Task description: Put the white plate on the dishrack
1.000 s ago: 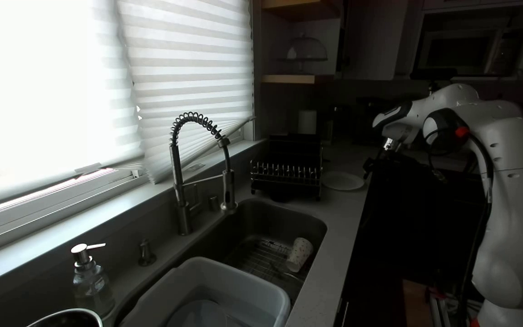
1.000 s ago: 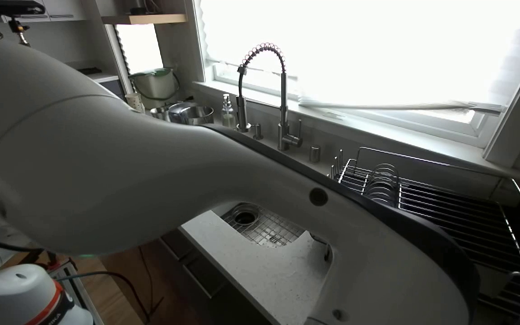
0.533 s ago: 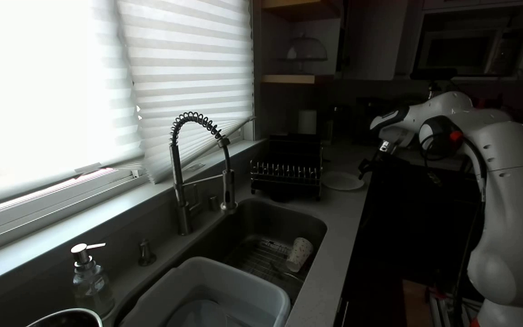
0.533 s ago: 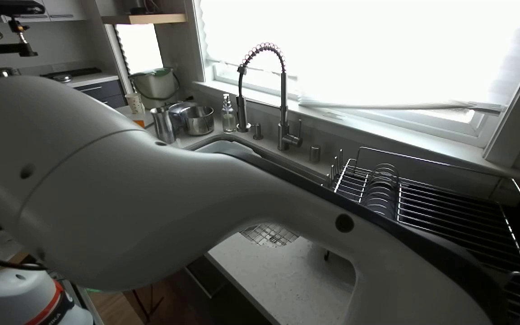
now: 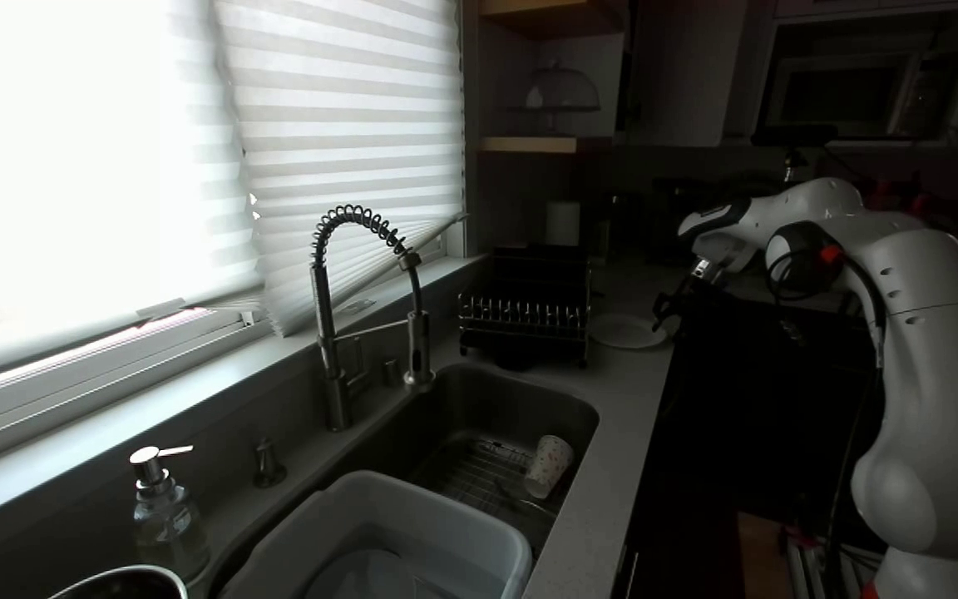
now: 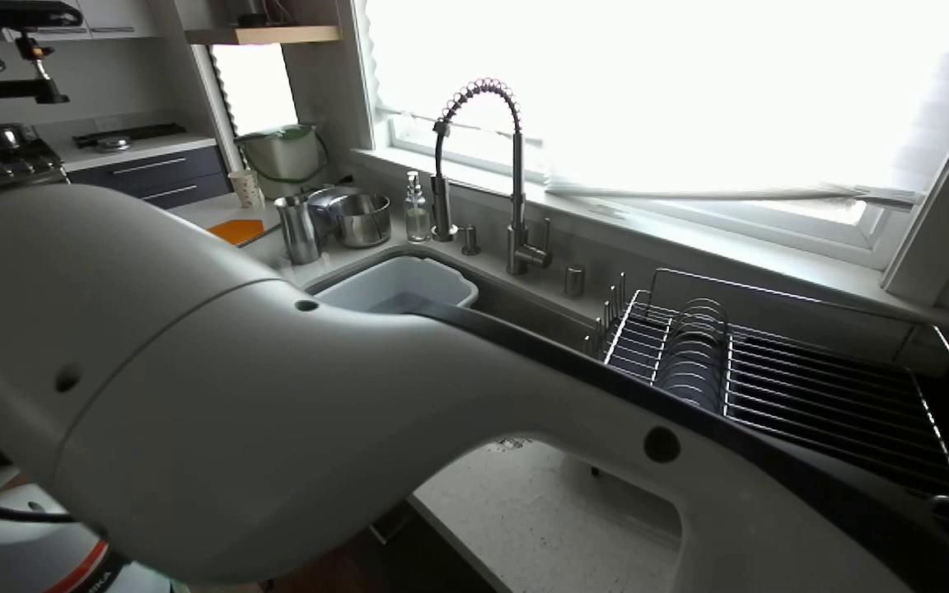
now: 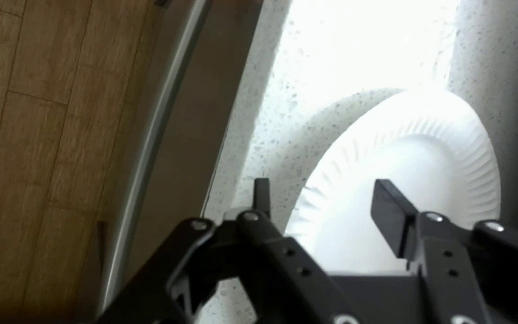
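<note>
Two fingers (image 7: pixel 261 194) partly open, holding nothing; white plate (image 7: pixel 403 162) flat on counter (image 7: pixel 304 72); shallow pinch may let rim slip.

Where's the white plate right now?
In an exterior view, the white plate lies on the counter, just to the right of the dishrack. In the wrist view, it shows right of centre, partly hidden by the open gripper.

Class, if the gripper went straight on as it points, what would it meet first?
Probably the white plate: in the wrist view, the open gripper has one fingertip in line with it, the other with the counter; depth is unclear.
</note>
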Tool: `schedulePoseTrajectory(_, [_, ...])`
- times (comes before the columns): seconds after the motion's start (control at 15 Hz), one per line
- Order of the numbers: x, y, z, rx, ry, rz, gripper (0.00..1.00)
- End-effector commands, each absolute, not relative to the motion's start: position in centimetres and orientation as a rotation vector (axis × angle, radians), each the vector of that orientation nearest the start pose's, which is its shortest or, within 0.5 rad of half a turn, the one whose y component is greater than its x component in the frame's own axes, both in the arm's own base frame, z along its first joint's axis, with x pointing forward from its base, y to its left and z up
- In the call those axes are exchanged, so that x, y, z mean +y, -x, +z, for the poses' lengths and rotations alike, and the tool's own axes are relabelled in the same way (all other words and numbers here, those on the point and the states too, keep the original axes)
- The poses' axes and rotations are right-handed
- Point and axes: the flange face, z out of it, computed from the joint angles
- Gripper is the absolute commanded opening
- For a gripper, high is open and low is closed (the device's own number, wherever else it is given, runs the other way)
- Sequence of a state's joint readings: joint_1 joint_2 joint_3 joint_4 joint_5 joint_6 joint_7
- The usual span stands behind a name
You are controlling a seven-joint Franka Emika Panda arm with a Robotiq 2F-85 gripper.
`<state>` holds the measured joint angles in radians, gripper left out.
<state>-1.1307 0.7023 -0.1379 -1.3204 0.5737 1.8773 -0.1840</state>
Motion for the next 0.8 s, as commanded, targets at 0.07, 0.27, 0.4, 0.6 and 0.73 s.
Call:
schedulePoseTrajectory(0.07, [-68.2, -27.6, 31.1, 1.618, 2.112, -0.27, 0.35])
schedulePoseTrajectory(0.27, [-68.5, -27.4, 30.7, 1.628, 2.103, -0.267, 0.39])
schedulePoseTrajectory(0.4, [-68.6, -27.3, 30.6, 1.636, 2.098, -0.265, 0.62])
schedulePoseTrajectory(0.6, [-68.7, -27.2, 30.3, 1.639, 2.092, -0.265, 0.86])
schedulePoseTrajectory(0.73, [-68.8, -27.2, 30.2, 1.637, 2.088, -0.267, 0.56])
